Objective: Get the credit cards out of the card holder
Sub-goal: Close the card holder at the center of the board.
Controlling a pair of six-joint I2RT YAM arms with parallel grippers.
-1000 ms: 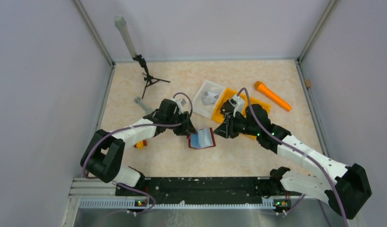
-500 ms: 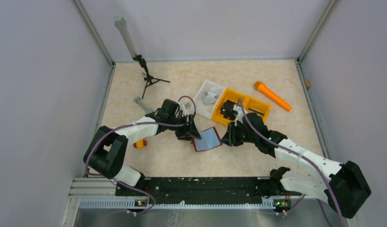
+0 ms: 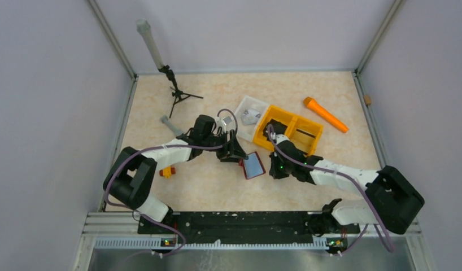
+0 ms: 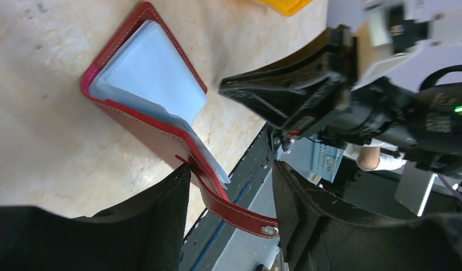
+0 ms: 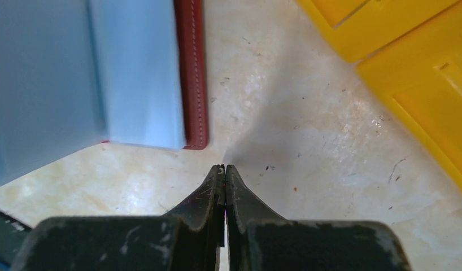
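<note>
Left wrist view is showing what the overhead one is hiding: the dark red, wallet-like folding card holder [image 4: 144,79] with pale blue-grey inner faces is lying half open. One cover is resting flat on the table [image 4: 42,152] while the other is rising toward the lens. Its strap tab [image 4: 240,217], ending in a metal snap, is hanging between the widely spread fingers of the left gripper [image 4: 231,172]; whether either finger is touching it, I cannot tell.

From above, the holder is sitting near the table's middle, its long axis running roughly from far edge to near edge on a slight slant, with the strap side facing the left arm.

Right wrist view is showing the right gripper [image 5: 225,172] pinched fully together on nothing, its tips just beside the holder's corner with bare table between.

Toward the far edge, an orange two-compartment plastic tray [image 3: 299,116] is holding a thin dark strip [image 3: 306,134] in its right compartment. Touching the orange tray's left side, a white square tray [image 3: 242,113] is holding a small pale grey lump [image 3: 251,117].
</note>
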